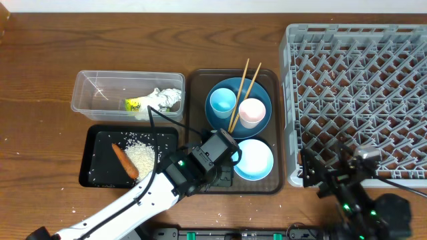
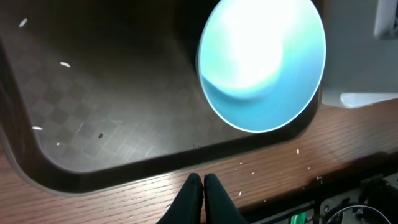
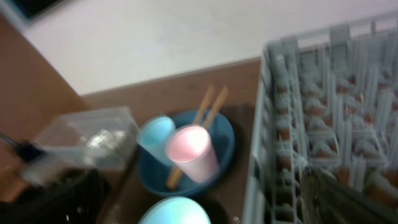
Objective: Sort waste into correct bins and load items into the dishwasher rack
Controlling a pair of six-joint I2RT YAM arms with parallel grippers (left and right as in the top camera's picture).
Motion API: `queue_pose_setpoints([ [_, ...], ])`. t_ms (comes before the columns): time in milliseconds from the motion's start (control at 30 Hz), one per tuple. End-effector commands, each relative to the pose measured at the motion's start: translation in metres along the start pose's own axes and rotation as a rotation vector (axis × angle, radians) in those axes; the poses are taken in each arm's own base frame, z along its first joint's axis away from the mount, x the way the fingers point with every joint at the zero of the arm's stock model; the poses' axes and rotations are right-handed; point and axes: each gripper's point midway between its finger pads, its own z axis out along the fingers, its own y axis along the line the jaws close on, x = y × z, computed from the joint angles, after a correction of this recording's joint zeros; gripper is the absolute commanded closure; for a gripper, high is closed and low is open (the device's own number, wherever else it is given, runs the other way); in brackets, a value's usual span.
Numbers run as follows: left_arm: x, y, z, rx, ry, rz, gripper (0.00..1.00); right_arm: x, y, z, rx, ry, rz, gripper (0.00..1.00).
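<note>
- The left gripper (image 2: 203, 190) is hanging with its 2 fingers pressed together and gripping nothing. It is sitting over the inside of the brown serving tray (image 2: 124, 169).
- The bowl (image 2: 261, 62), pale with a blue tint, is sitting upright in the near right part of that tray. It is near the left gripper but apart from it.
- The right gripper (image 1: 325, 165) is hovering with its fingers spread wide and empty, beside the near left corner of the grey dishwasher rack (image 1: 357, 87).
- The dark blue plate (image 1: 261, 93) is lying at the far end of the serving tray. It is carrying the light blue cup (image 1: 222, 102) and the pale pink cup (image 1: 251, 112) side by side.
- The 2 wooden chopsticks (image 1: 243, 90) are lying across the plate between the cups, with their far ends reaching past the tray's far rim.
- The clear tub (image 1: 87, 100) is standing left of the serving tray. It is holding the crumpled white tissue (image 1: 167, 99) and the yellow-green snack wrapper (image 1: 137, 105).
- The black tray (image 1: 93, 167) is lying just in front of the tub. It is holding the rice-like crumbs (image 1: 141, 157) and the orange bit (image 1: 125, 162).
</note>
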Motion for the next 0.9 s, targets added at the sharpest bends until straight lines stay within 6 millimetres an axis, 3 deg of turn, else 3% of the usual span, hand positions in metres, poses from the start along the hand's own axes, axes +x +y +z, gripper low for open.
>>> queue_pose_setpoints([
  [0,-0.001,0.000,-0.001,-0.003,-0.010,0.002,0.94,-0.021,0.007,-0.012,0.044,0.047,-0.044,0.01],
  [200,-0.001,0.001,-0.001,-0.005,-0.008,0.002,0.93,-0.032,0.006,-0.011,0.097,0.140,-0.016,0.01],
  [567,-0.003,0.002,0.013,-0.033,0.006,-0.001,0.93,0.018,0.007,-0.012,0.069,0.380,0.075,0.01],
  [867,-0.006,0.005,0.036,-0.073,0.027,-0.004,0.92,0.032,0.004,-0.018,0.098,0.437,0.147,0.01],
])
